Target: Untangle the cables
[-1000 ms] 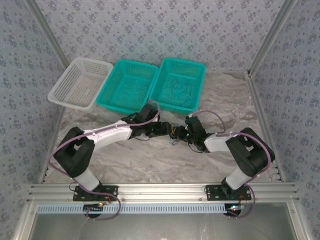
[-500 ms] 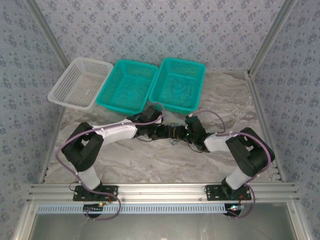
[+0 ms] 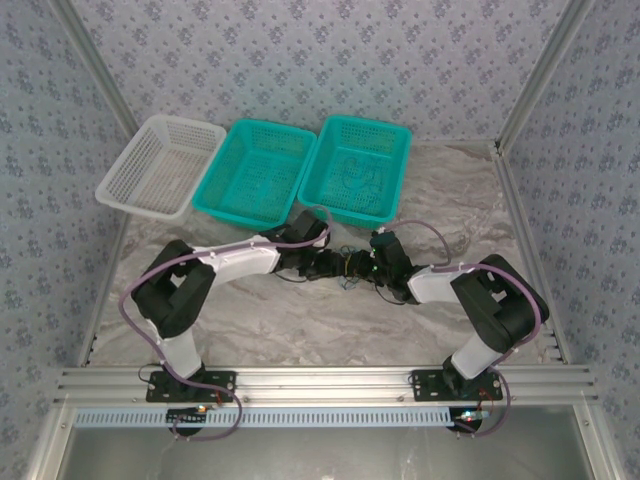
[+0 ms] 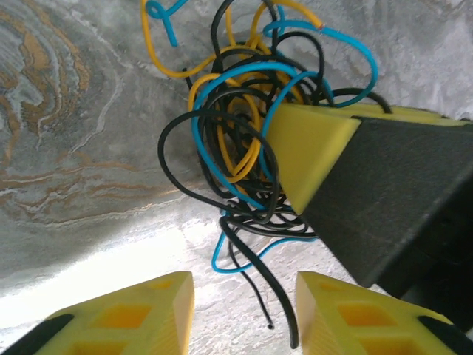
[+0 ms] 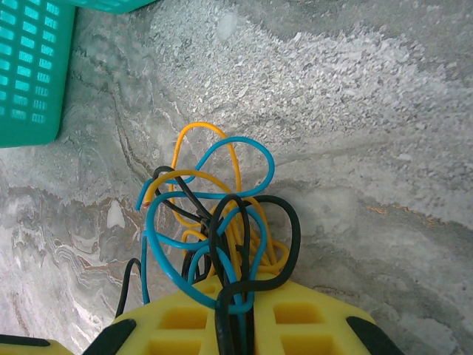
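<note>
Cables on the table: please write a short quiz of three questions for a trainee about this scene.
1. True or false: the right hand is shut on the cables.
2. Which colours do the cables have? A) black, yellow and blue B) red, green and white C) black only
3. Fill in: the leftmost basket is ____ in colour.
Key: 1 true; 2 A; 3 white.

Floral-papered walls (image 3: 330, 60), apparently marbled tabletop (image 3: 300, 325)
</note>
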